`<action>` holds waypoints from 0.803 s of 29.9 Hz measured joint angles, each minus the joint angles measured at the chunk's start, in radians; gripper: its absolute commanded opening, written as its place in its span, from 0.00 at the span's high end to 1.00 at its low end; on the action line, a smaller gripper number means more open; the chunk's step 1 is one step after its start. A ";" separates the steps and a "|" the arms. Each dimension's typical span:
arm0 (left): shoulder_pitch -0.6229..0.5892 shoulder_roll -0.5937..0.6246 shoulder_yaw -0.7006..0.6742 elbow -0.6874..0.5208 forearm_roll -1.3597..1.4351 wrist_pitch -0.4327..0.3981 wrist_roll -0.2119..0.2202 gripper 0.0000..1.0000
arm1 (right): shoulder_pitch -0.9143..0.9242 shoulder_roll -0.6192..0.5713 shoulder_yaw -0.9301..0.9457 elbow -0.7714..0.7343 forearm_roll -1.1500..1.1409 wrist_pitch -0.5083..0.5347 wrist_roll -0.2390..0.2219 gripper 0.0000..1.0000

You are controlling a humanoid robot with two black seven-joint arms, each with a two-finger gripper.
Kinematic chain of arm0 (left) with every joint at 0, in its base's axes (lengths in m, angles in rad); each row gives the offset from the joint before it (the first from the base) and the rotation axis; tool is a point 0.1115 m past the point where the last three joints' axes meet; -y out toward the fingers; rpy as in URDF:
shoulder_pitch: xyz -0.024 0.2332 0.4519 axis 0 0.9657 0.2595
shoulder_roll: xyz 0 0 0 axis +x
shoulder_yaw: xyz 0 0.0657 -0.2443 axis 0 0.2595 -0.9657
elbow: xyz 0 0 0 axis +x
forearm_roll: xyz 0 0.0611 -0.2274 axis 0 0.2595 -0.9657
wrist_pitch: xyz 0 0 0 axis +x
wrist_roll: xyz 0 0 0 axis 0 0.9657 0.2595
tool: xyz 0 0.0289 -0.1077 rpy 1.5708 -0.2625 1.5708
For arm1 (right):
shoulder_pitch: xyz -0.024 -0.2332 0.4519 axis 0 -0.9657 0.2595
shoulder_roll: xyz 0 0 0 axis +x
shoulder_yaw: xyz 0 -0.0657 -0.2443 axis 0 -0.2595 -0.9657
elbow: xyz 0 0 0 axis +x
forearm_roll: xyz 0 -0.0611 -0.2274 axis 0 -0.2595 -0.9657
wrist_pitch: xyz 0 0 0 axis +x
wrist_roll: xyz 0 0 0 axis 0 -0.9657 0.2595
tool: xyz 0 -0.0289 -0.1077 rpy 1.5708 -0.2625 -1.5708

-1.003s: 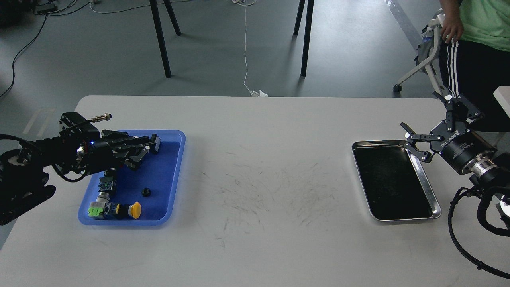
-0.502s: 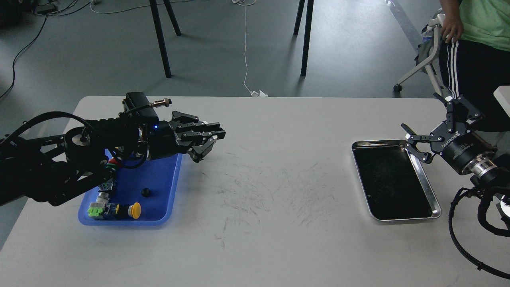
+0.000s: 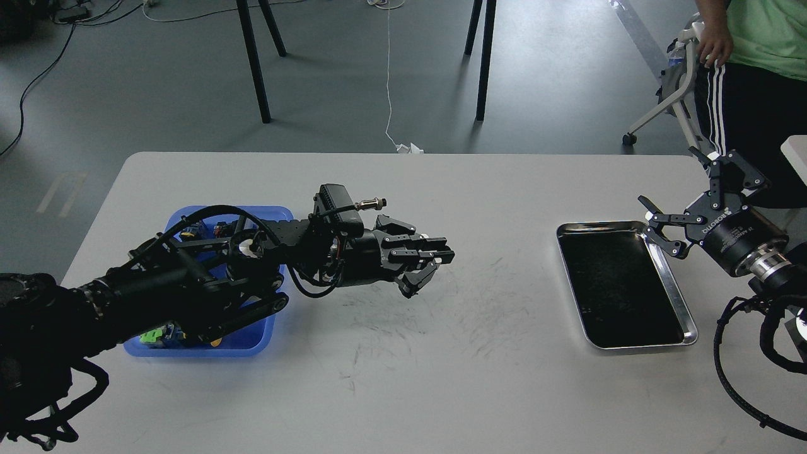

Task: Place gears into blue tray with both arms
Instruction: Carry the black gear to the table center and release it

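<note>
Reaching my left claw (image 3: 429,265) across the worktop (image 3: 403,353), fingers nearly pressed together, empty; right claw (image 3: 684,208) spread beside the steel tray (image 3: 687,315). Gears hidden (arm covers blue tray (image 3: 252,343)); next I must locate one.

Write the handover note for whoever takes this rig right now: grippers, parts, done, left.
Left gripper: over bare table right of the blue tray; fingers close together, grip state unclear, nothing visibly held.
Right gripper: open, empty, at the steel tray's far right corner.
Blue tray: mostly hidden under the left arm; switches peek out at its near edge.
Gears: none visible now, so the count in the tray is unconfirmed.
Steel tray: looks empty.
Left: find and verify both gears.
</note>
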 measured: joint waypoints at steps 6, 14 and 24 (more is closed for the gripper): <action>0.045 -0.131 0.027 0.107 -0.003 0.005 0.000 0.87 | 0.004 0.001 0.000 -0.009 0.000 0.000 0.000 0.02; 0.058 -0.170 0.029 0.223 -0.010 0.006 0.000 0.87 | 0.023 0.028 0.029 -0.032 0.000 -0.006 0.000 0.02; 0.103 -0.171 0.029 0.285 -0.015 0.006 0.000 0.86 | 0.082 0.129 0.023 -0.124 0.000 -0.008 -0.002 0.02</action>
